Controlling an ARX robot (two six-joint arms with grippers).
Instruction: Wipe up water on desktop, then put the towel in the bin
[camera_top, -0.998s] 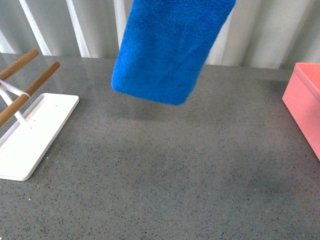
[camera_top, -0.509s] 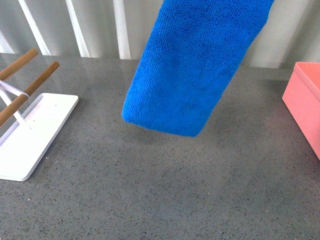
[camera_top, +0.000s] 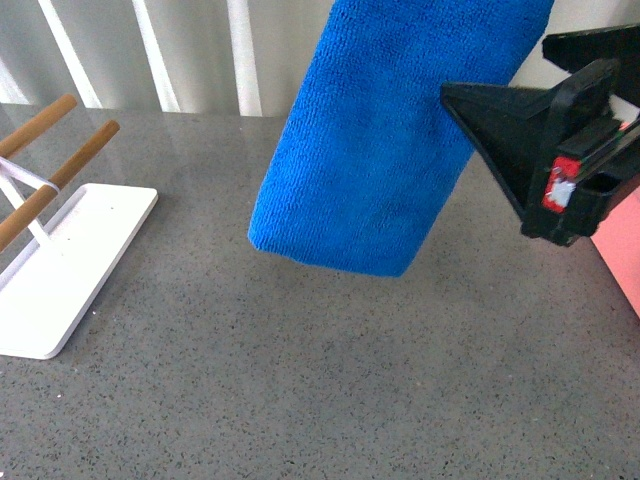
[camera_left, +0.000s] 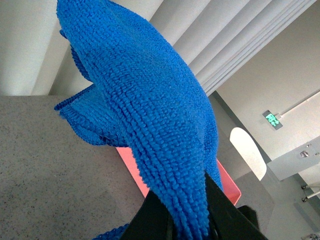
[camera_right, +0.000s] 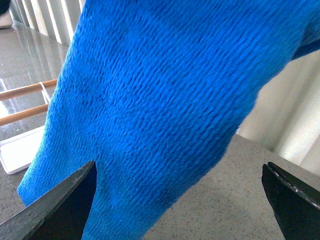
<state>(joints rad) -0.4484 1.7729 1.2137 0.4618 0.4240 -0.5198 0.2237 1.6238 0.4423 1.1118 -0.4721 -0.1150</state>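
Observation:
The blue towel (camera_top: 385, 140) hangs folded from above the frame top, its lower end above the grey desktop (camera_top: 300, 380). My left gripper (camera_left: 181, 197) is shut on the towel (camera_left: 145, 115), black fingers (camera_left: 150, 220) pinching its edge; this gripper is out of the front view. My right gripper (camera_top: 495, 66) is open and empty, close beside the towel's right edge. In the right wrist view the open gripper (camera_right: 178, 165) faces the towel (camera_right: 165, 100), fingers (camera_right: 65, 200) wide apart. The pink bin (camera_top: 622, 250) sits at the right edge, mostly hidden by the right gripper, and shows below the towel in the left wrist view (camera_left: 132, 167).
A white rack base (camera_top: 60, 270) with wooden bars (camera_top: 50, 150) stands at the left of the desktop; it also shows in the right wrist view (camera_right: 17, 150). White vertical slats line the wall behind the desktop.
The towel has swung to the right and hangs a little lower over the desktop. My right gripper has come into the front view from the right, beside the towel.

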